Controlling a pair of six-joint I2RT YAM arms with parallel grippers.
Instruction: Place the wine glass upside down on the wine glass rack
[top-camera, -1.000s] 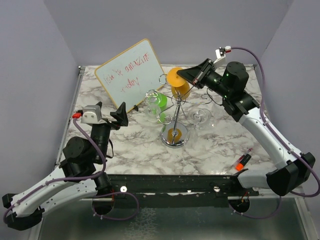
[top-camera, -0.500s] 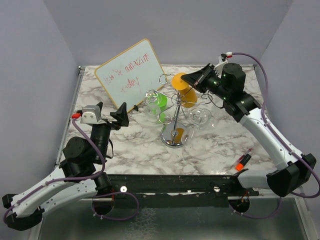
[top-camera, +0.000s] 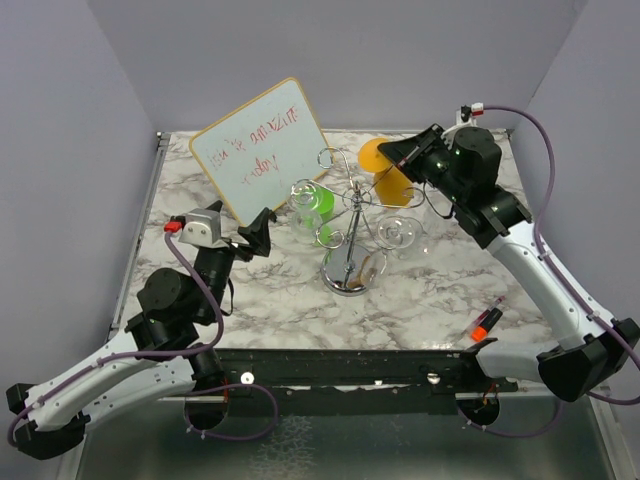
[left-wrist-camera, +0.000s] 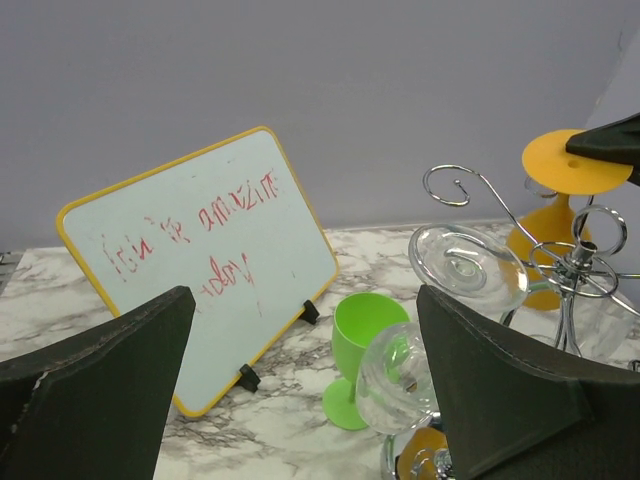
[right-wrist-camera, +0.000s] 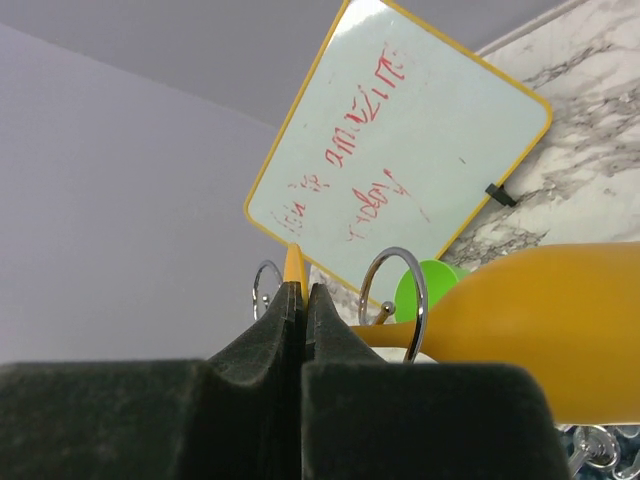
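Wine glass (top-camera: 386, 175), orange: inverted, upper right of centre, just beside wine glass rack (top-camera: 351, 228) arm.
Right gripper (right-wrist-camera: 300, 296): pinching foot rim.
Left gripper (left-wrist-camera: 305, 295): spread, empty.
Advice: thread stem between wires, keep level, release slowly.

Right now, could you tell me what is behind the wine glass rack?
The orange wine glass, its foot in the right claw, and the whiteboard farther left. Wires of the rack cover part of the bowl.

A robot test booth rather than a home: plain lilac walls (top-camera: 70, 120) box in a marble-print table (top-camera: 280, 290), with a cabled left arm (top-camera: 165, 300) and right arm (top-camera: 530, 265) bolted along the frame's lower edge.
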